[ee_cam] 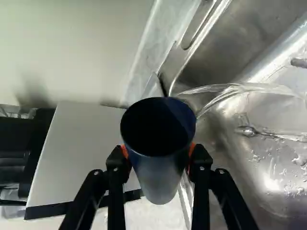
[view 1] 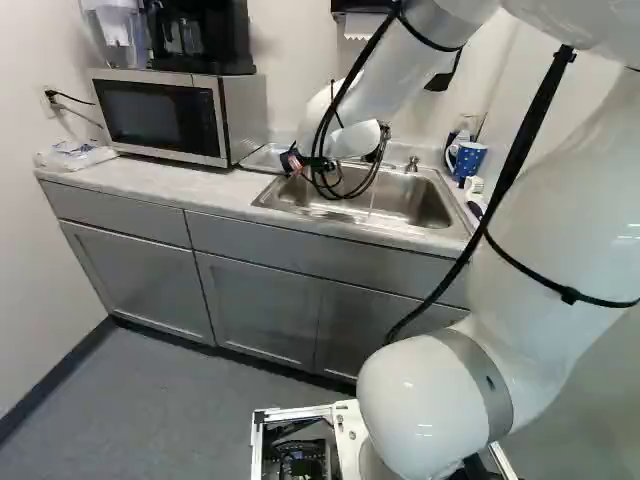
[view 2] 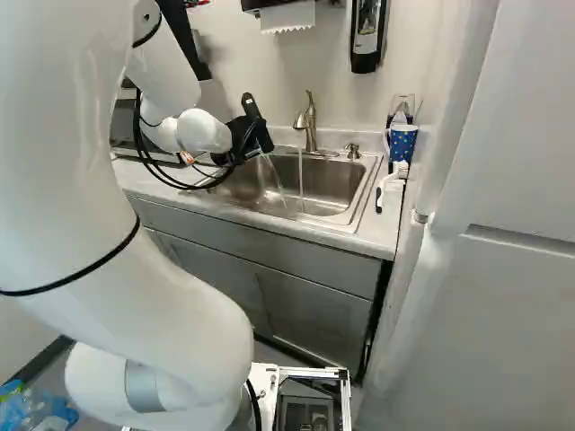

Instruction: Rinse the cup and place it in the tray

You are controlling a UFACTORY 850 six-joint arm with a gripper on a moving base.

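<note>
Hand (view 2: 253, 135) clenched round dark cup (ee_cam: 162, 175), tipped; water (ee_cam: 230, 91) spilling off its rim into sink (view 2: 334, 184); faucet (view 2: 311, 130) running.

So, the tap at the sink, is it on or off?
On: in the right base view, a thin stream of water falls from the faucet into the sink.

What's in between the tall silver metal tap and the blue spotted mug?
A short silver metal fitting, a bit like a knob, stands between the tall silver metal tap and the blue spotted mug. The right base view shows it.
</note>
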